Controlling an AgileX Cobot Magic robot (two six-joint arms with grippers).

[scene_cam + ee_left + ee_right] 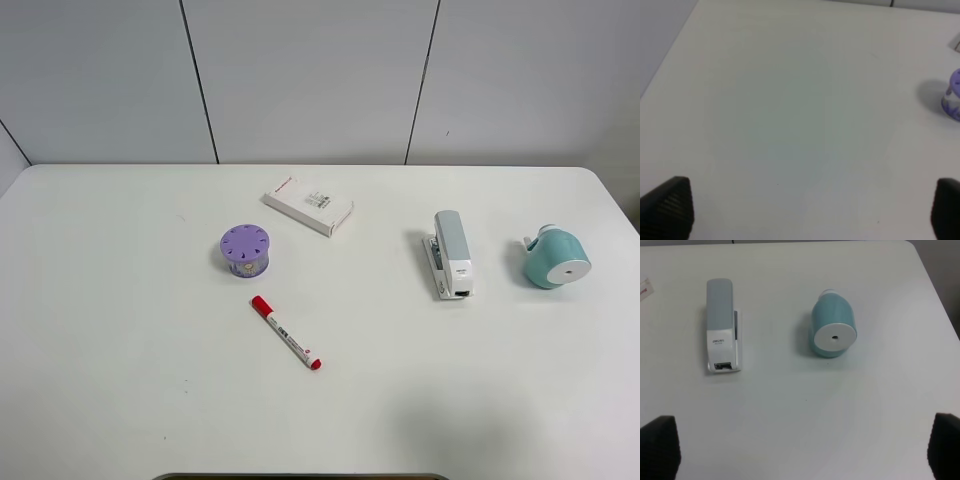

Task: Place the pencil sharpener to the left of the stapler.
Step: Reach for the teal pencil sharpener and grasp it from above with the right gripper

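The stapler bears a small dark brand mark on its white nose, too blurred to read. Its top is smooth silver-grey, its body long and narrow, lying lengthwise from far edge to near edge, right of the table's middle. The pencil sharpener is a rounded barrel of teal plastic lying on its side between the stapler and the table's right edge, apart from both. Its flat white face, with a small centre hole, is turned to the near edge.

The flat white box carries red lettering too small to read. A purple holed container and a red-capped marker lie left of the middle.

The table is matte white with rounded far corners; grey wall panels stand behind it.

The left hand and the right hand are both spread wide and hold nothing.
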